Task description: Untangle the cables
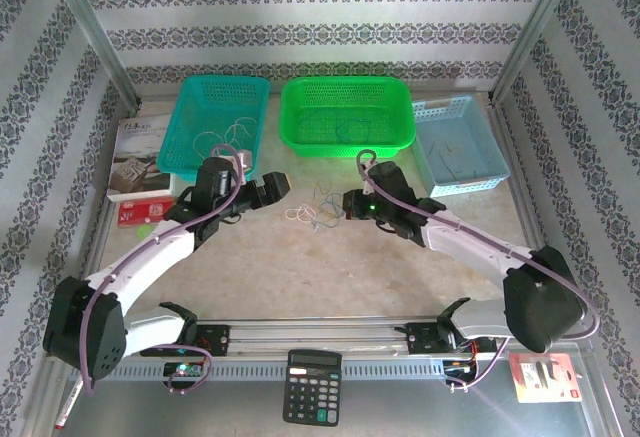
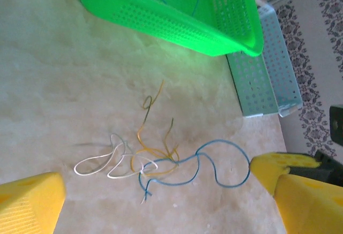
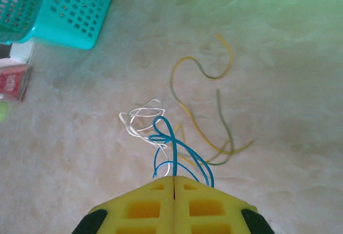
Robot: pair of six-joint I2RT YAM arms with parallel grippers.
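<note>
The cables (image 1: pixel 312 212) lie in a small loose tangle on the table between my two grippers. They are a blue cable (image 3: pixel 171 143), a white cable (image 3: pixel 140 117) and a yellow cable (image 3: pixel 198 68). My right gripper (image 3: pixel 174 180) is shut, its yellow pads pressed together on a loop of the blue cable, which runs out from the seam toward the tangle. In the left wrist view the blue cable (image 2: pixel 171 183) crosses the yellow cable (image 2: pixel 139 134) and the white cable (image 2: pixel 96 164). My left gripper (image 2: pixel 166 212) hangs open over the tangle, holding nothing.
Three baskets stand along the back: a teal basket (image 1: pixel 180 127) with thin wires inside, a green basket (image 1: pixel 345 147) holding a blue wire, and a light blue basket (image 1: pixel 470 185). A book (image 1: pixel 135 157) lies at the left. A calculator (image 1: pixel 312 387) sits at the near edge.
</note>
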